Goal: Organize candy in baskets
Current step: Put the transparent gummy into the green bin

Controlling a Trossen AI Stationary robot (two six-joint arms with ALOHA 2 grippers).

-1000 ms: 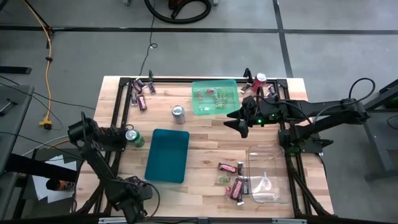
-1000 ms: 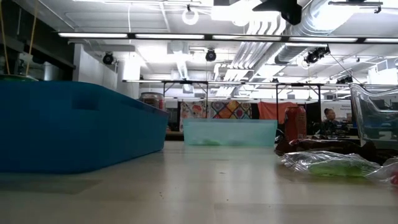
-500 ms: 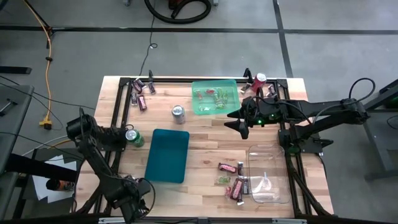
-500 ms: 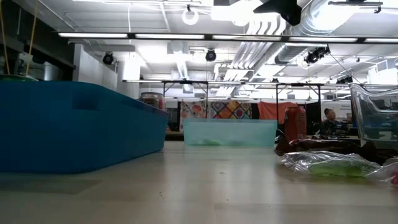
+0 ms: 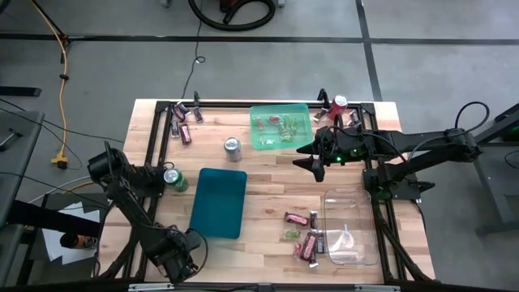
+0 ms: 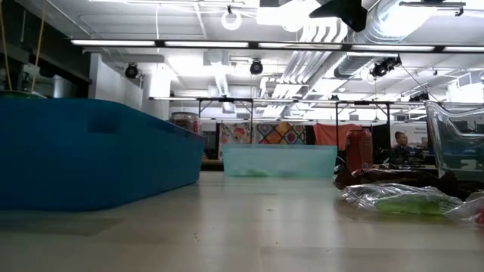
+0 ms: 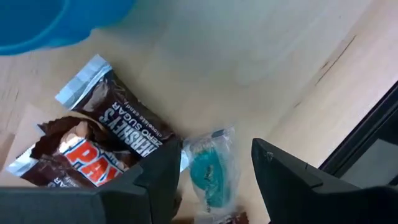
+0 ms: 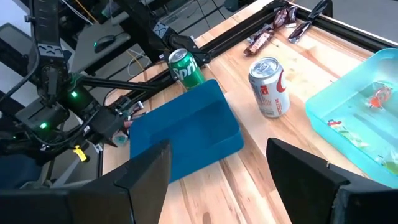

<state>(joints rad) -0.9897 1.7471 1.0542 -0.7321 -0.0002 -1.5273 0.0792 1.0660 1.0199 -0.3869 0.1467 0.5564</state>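
My left gripper (image 5: pixel 185 247) hangs open over the table's near edge, beside the near end of the dark teal basket (image 5: pixel 219 203). In its wrist view the fingers (image 7: pixel 216 149) stand on either side of a small teal-green wrapped candy (image 7: pixel 210 174) without touching it, and dark brown mini bars (image 7: pixel 118 127) lie flat beside it. My right gripper (image 5: pixel 310 162) hovers open and empty near the light green basket (image 5: pixel 281 126), which holds several candies (image 5: pixel 276 123). Loose candies (image 5: pixel 302 231) lie beside the clear basket (image 5: pixel 350 227).
More candies (image 5: pixel 185 122) lie at the far left corner. A silver can (image 5: pixel 233 146), a green can (image 5: pixel 173 178) and a red can (image 5: pixel 338 104) stand on the table. A black rail (image 7: pixel 367 143) runs close to the left gripper. Bare wood lies between the teal and clear baskets.
My left arm's wrist has shifted a little away from the table's near edge. The right arm and the baskets have kept still.
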